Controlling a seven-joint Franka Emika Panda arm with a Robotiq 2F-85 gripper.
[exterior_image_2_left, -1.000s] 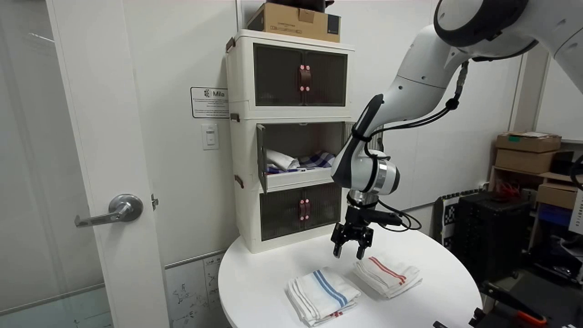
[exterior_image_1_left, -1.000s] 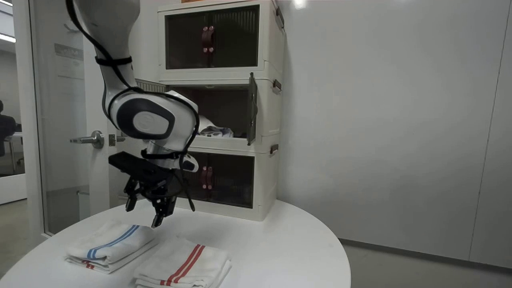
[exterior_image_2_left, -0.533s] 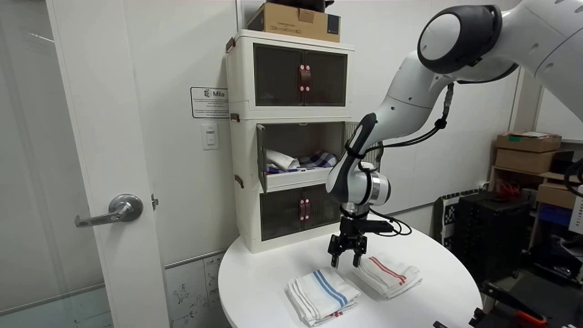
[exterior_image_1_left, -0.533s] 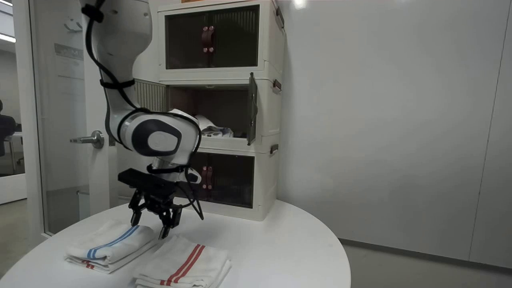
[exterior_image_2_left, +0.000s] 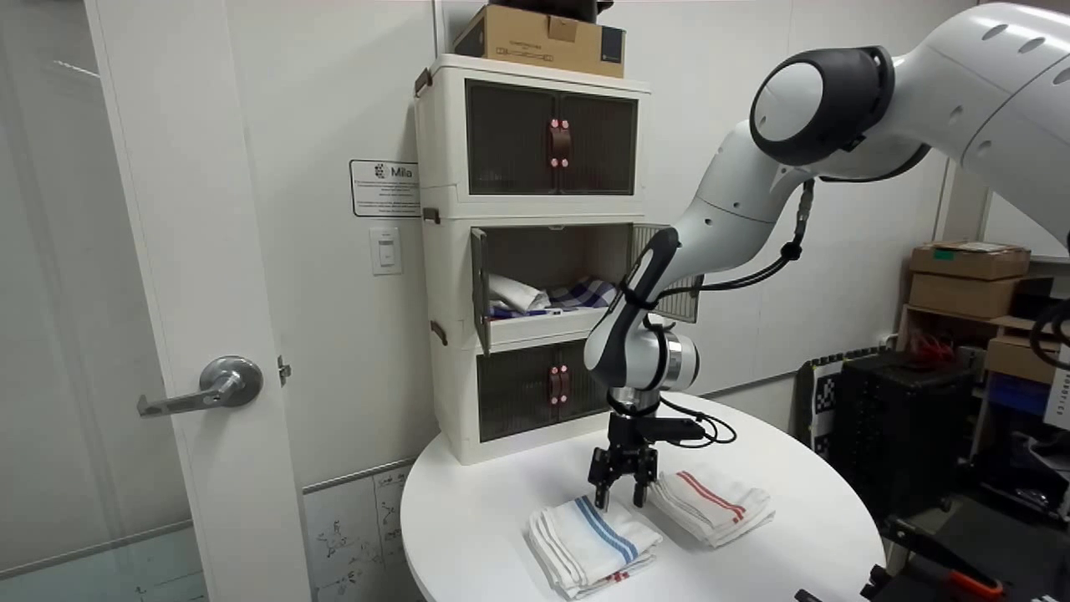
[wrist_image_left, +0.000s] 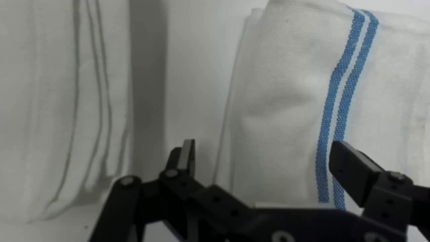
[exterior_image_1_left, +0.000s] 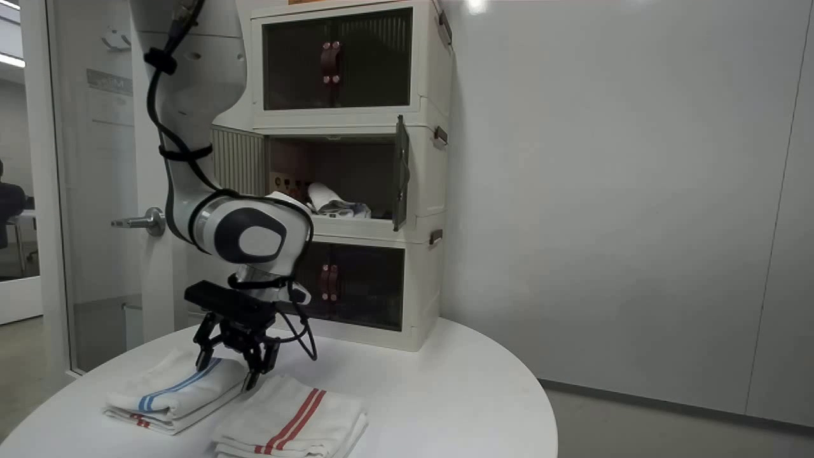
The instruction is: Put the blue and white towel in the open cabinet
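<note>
Spread tool [exterior_image_2_left: 621, 505] partly above blue and white towel [exterior_image_2_left: 589, 543]

The blue and white towel is laid folded on the counter [exterior_image_2_left: 468, 510], just beside the red-striped towel [exterior_image_2_left: 710, 506]. The tool is released, its 2 fingers [wrist_image_left: 352, 171] spread wide and pointed downward. In the wrist view, 1 is seen above the blue stripes and 1 over the gap between the towels. Whether the cloth is touched cannot be told. Inside the open cabinet [exterior_image_2_left: 552, 251], a white cloth [exterior_image_2_left: 518, 294] and a dark blue cloth [exterior_image_2_left: 585, 293] are seen
</note>
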